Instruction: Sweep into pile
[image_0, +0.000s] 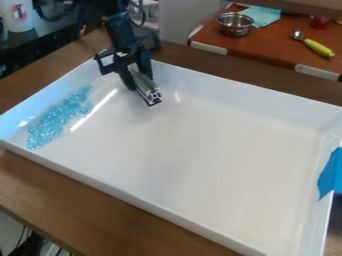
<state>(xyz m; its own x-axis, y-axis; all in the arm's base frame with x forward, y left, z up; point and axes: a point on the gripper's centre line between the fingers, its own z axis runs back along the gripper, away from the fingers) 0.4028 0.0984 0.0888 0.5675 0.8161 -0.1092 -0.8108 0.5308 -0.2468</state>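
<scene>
Along the left wall of the white tray (220, 145), a loose heap of small light-blue beads (57, 120) lies in a long, slanting band. They look clear and glassy, with bright glints among them. The band is thin toward its far end and broader and denser toward the near left corner, where it comes close to the wall. Its edge is ragged, with a few pieces sticking out on the right side.

A white container (17, 16) at the far left, outside the tray, bears a red and dark marking that is too small to read.

The hand (138, 80) is over the far left part of the tray, to the right of the beads and apart from them. It is closed on a silvery metal bar (148, 93), which slants down toward the tray floor with its end facing near and right. Whether the bar touches the floor, I cannot tell.

The tray rests on a brown wooden surface (67, 200). Blue tape (332, 172) covers part of its right wall. Beyond the far side, a reddish-brown second surface (267, 47) carries a metal pot (234, 24), a pale turquoise cloth (262, 15) beside it, and a spoon with a yellow-green handle (318, 47).
</scene>
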